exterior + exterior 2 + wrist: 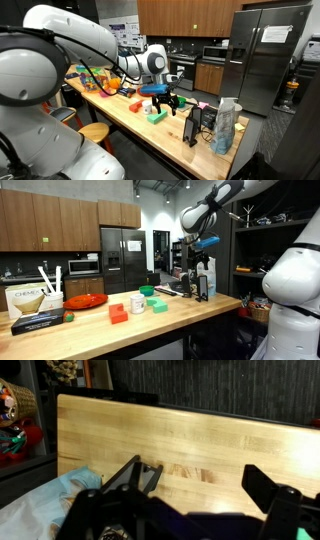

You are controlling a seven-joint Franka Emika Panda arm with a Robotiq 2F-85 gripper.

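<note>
My gripper [165,100] hangs open and empty above the wooden table [130,125]. In an exterior view it only lines up with a green block [155,116], not touching it. It also shows high above the table's right end [203,243]. In the wrist view the two black fingers are spread wide [205,485] with only bare wood [200,435] between them. A crumpled clear plastic bag [45,500] lies at the lower left.
A black stand [192,128] and a plastic bag [226,125] are at the table's near end. A red block [118,313], white mug [138,304], green block [158,307], red plate [87,301], green bowl [147,290] and a box [35,308] sit along the table.
</note>
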